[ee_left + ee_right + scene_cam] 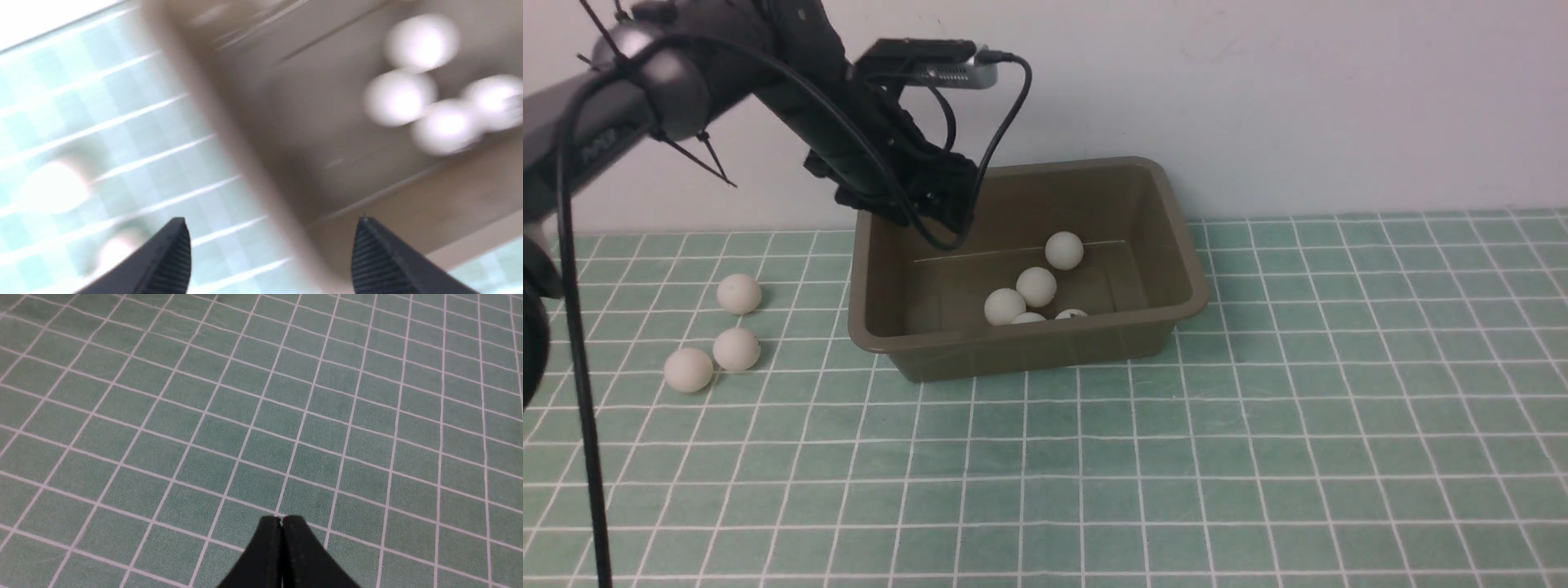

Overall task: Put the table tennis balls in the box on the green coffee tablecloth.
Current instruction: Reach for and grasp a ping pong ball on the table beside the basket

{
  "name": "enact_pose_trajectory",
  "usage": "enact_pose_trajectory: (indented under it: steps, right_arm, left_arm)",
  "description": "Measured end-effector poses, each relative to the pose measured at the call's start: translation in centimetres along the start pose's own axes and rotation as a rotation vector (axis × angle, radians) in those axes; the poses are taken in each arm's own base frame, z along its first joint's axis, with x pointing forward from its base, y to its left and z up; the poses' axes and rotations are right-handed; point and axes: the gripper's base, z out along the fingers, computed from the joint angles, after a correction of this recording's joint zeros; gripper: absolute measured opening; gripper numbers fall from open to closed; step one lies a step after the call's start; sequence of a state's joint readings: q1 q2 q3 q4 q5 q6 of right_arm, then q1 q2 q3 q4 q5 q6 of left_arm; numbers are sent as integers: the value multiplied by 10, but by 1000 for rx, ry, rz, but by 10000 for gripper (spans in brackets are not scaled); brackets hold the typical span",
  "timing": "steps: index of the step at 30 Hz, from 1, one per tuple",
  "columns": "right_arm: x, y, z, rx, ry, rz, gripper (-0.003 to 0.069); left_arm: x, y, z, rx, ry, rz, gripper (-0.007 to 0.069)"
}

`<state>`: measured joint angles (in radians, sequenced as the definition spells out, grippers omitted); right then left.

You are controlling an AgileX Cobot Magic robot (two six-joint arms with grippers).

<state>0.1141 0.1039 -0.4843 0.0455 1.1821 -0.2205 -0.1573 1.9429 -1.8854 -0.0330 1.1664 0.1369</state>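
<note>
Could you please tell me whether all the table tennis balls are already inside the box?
No, three table tennis balls lie on the green tablecloth to the left of the box, outside it.

The left arm (pixel 670 73) is black with a rounded grey joint and faint lettering on its grey link; black cables (pixel 578 367), bound by thin ties, run along it. A silver-and-black camera bar (pixel 931 64) tops the wrist. The fingers (pixel 171 257) of the left gripper (pixel 271 224) are black, tapered and ribbed; those of the right gripper (pixel 282 522) are matte black
</note>
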Motion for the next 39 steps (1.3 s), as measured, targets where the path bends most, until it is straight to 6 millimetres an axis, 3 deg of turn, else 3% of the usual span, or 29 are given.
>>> enact_pose_trajectory:
  steps: [2, 6, 10, 15, 27, 39]
  right_arm:
    - [0, 0, 0, -1, 0, 0, -16]
    - [0, 0, 0, -2, 0, 1, -16]
    - [0, 0, 0, -2, 0, 1, -16]
    - [0, 0, 0, -1, -2, 1, -16]
    - [0, 0, 0, -1, -4, 1, -16]
    - [0, 0, 0, -2, -4, 1, -16]
  left_arm:
    - [13, 27, -15, -65, 12, -63, 471]
    - [55, 71, -20, -93, 62, -201, 471]
    - [86, 90, -8, -68, 59, -273, 471]
    - [113, 98, 22, -19, 61, -325, 471]
    - [120, 108, 86, 5, 50, -322, 471]
    - [120, 113, 92, -43, 35, -280, 471]
